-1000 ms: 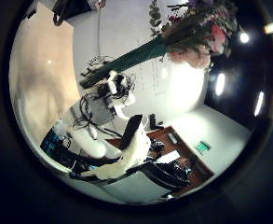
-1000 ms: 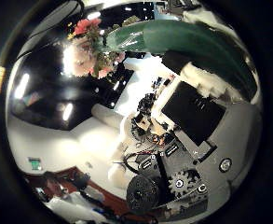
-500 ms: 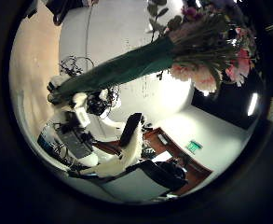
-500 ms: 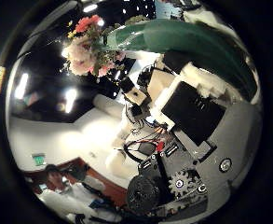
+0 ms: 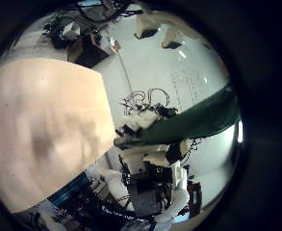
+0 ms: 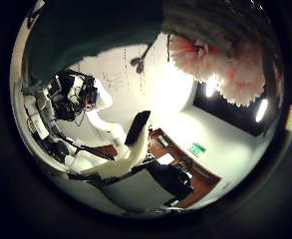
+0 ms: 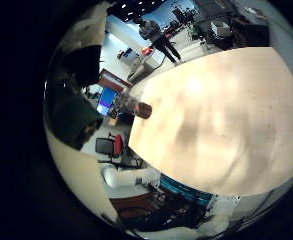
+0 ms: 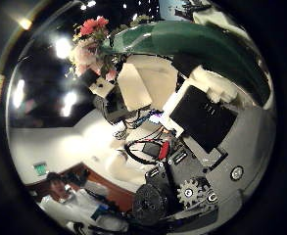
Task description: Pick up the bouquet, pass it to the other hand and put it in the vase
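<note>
Right hand [image 8: 197, 117] curled round bouquet [image 8: 197, 44] wrap, lifted off table [image 7: 216, 110]. Left hand [image 8: 133, 88] close beside it, fingers' state unclear. Handover pending; vase [image 7: 142, 110] empty.

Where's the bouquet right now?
Off the table: in the right thumb side palm view the bouquet lies against the right robot hand; the left thumb side view shows its blossoms close to that palm.
</note>
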